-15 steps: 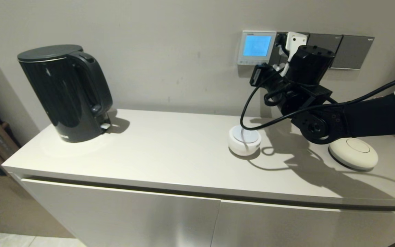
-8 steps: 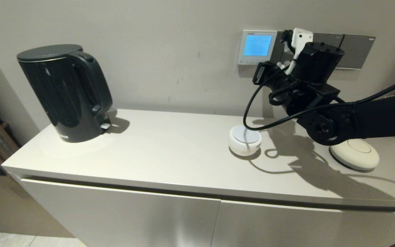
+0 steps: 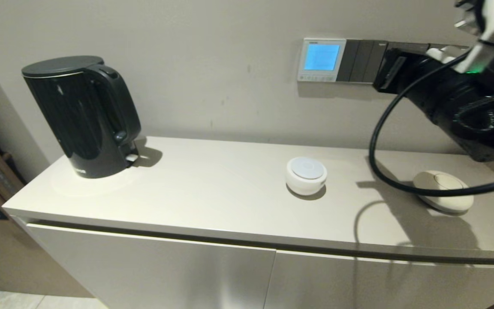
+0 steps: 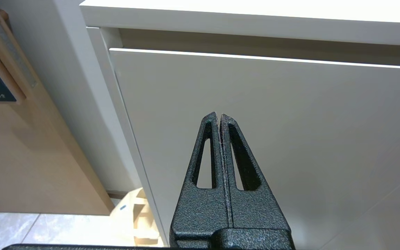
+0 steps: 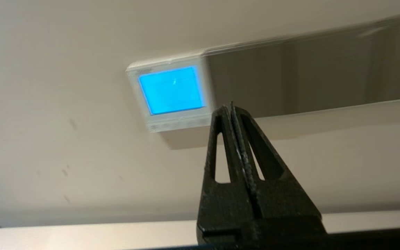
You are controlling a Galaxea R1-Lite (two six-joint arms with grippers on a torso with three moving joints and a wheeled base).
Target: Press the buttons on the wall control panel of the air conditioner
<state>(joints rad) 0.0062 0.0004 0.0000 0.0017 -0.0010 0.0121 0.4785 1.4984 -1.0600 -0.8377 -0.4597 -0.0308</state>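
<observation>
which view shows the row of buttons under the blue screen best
The head view: the buttons appear as a faint row along the lower edge of the control panel. The right wrist view shows that strip only as a blur. The left wrist view doesn't show the panel.

The wall control panel point(image 3: 321, 59) has a white frame and a glowing blue screen, with dark grey switch plates point(image 3: 363, 61) beside it. A glossy black kettle point(image 3: 82, 113) and a white puck point(image 3: 306, 175) sit on the pale beige desk point(image 3: 212, 189), and both claws, left point(image 4: 219, 116) and right point(image 5: 230, 107), are speckled black.

one kettle point(image 3: 82, 116), two round pucks point(image 3: 306, 175), perhaps three switch plates point(image 3: 360, 61).
</observation>
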